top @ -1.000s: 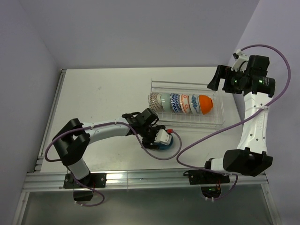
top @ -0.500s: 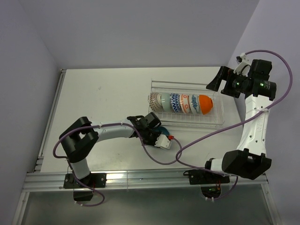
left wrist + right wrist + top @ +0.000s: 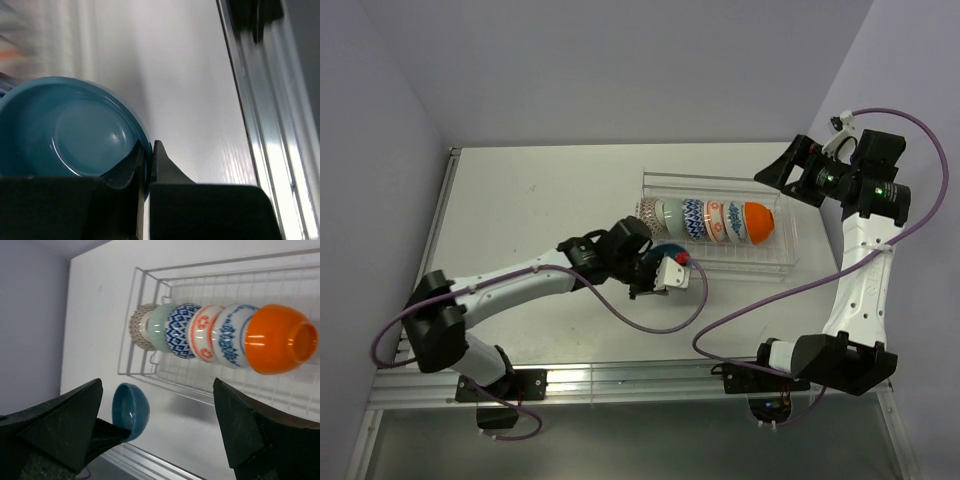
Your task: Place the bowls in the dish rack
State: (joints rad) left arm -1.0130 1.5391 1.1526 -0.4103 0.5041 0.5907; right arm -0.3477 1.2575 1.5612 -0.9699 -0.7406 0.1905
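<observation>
Teal-glazed and glossy, the small round ceramic bowl (image 3: 75, 130) is pinched by its rim in the left gripper (image 3: 147, 150), one finger inside the wall and one outside, clamped firmly on it. From where I stand the bowl hangs tilted just beside the near left corner of the silvery wire dish rack (image 3: 782, 258), and it looks lifted off the table, though I can't be sure. Six other bowls (image 3: 220, 335) already lie on their sides in a nested row inside the rack, from a brown-patterned one at the left end to a plain orange one at the right. So this reads as the carry of the last bowl. Next it must rise over the rack's near wire and pass to the right gripper; at the row's left end room looks tight. The right gripper (image 3: 788, 170) hovers above the rack's far right end, fingers spread wide, holding nothing. The white tabletop (image 3: 540, 200) is matt, framed by pale lilac walls.
</observation>
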